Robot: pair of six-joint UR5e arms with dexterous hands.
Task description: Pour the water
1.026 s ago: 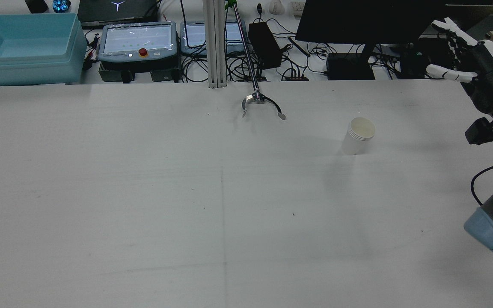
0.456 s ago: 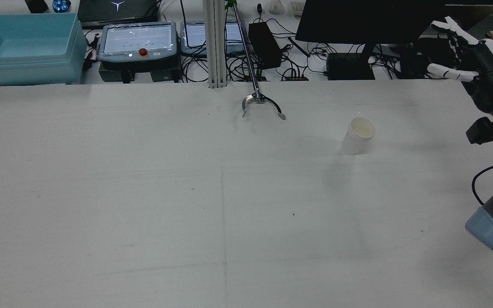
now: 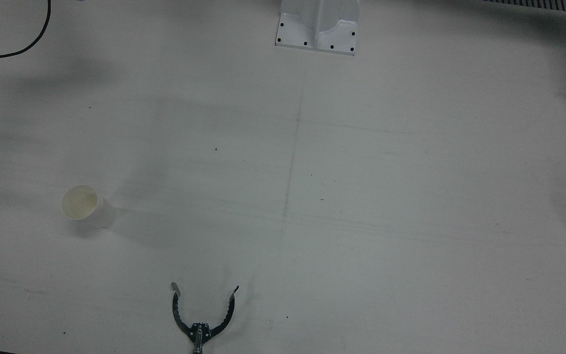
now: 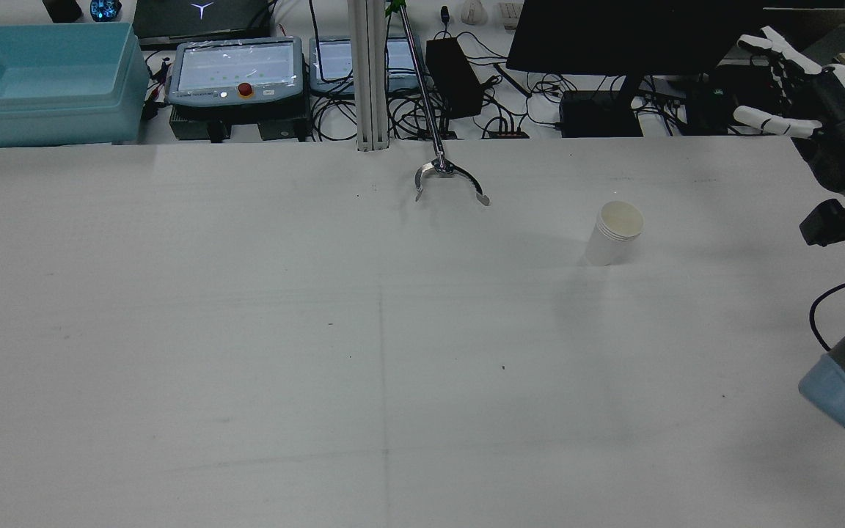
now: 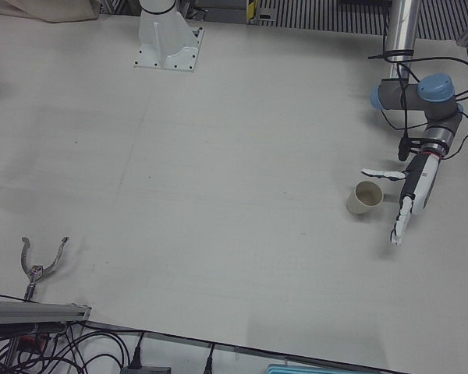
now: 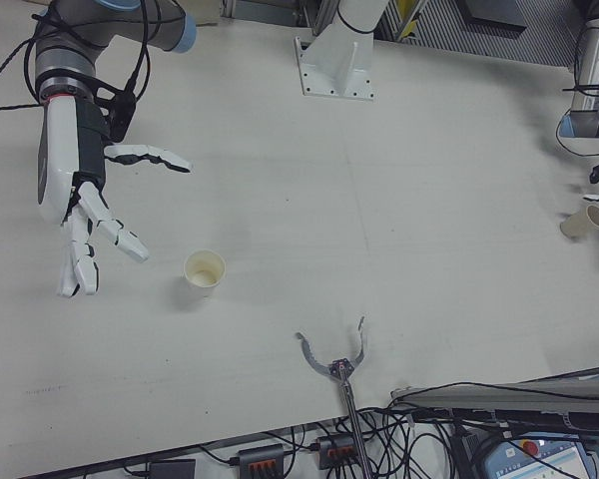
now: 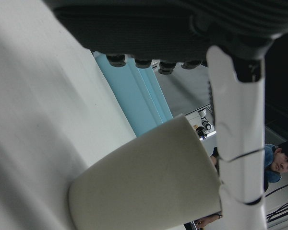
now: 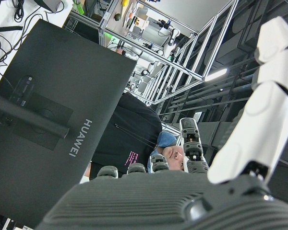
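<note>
Little of the pouring looks done. Neither cup is lifted; both stand upright on the table [image 4: 246, 330].

Two cups, two hands, one grabber tool.

In the right-front view, left to right: the right hand [image 6: 80, 215], fingers spread and empty, hovers at 9 o'clock of the right cup [image 6: 204, 271], apart from it. The grabber [image 6: 333, 361] lies at the cup's 4 o'clock.

In the left-front view, the left cup [image 5: 365, 198] has the left hand [image 5: 409, 199] just beside it at 3 o'clock, fingers open, not yet closed on it.
</note>
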